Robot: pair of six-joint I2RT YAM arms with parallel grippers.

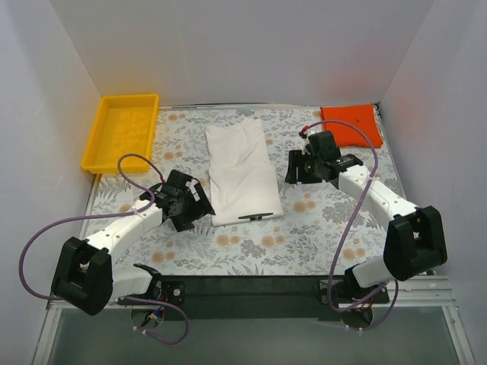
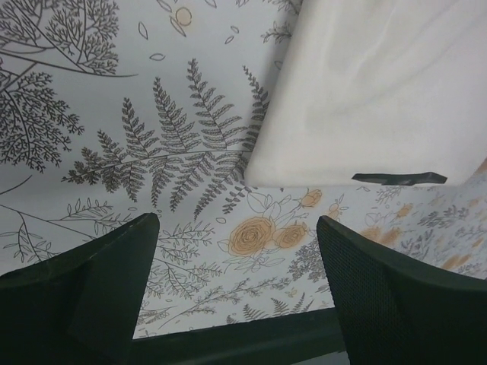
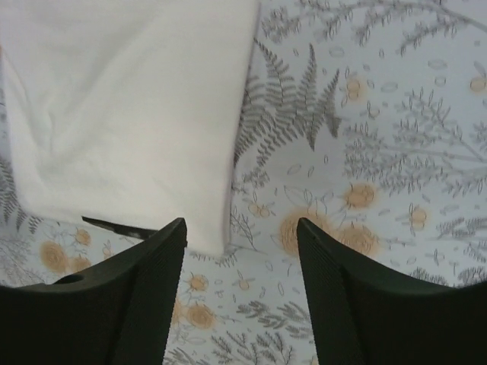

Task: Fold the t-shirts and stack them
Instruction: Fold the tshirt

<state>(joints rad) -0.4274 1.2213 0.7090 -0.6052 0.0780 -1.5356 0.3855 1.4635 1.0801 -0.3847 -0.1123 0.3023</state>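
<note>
The white shirt (image 1: 242,171) lies mid-table as a long folded strip running away from the arms. The orange shirt (image 1: 350,124) sits folded small at the far right corner, well apart from it. The left gripper (image 2: 237,228) hangs just beside the strip's near left corner, its jaws apart with nothing between them. The right gripper (image 3: 242,228) hangs just off the strip's right edge, also parted and empty. My guess is that the strip needs one more fold across its length, and that is where trouble could come. If a finger pinches only the top layer at an edge, the earlier folds would peel open rather than the whole stack lifting. If the arms lift unevenly, the soft cloth would skew and the edges would not line up. A dark strip (image 2: 399,178) pokes out at the near hem; it may be the print or a turned edge, I cannot tell which, and a finger could catch on it and drag the hem. Stacking later means carrying one shirt across the table (image 1: 304,228), and a loose grip could let the folded cloth sag open on the way. The right arm stands between the two shirts, so it would have to clear that path. The yellow tray (image 1: 91,156) sits at the far left corner, out of the way. The left arm's purple cable (image 1: 135,161) loops above the table but hangs clear of the cloth.
</note>
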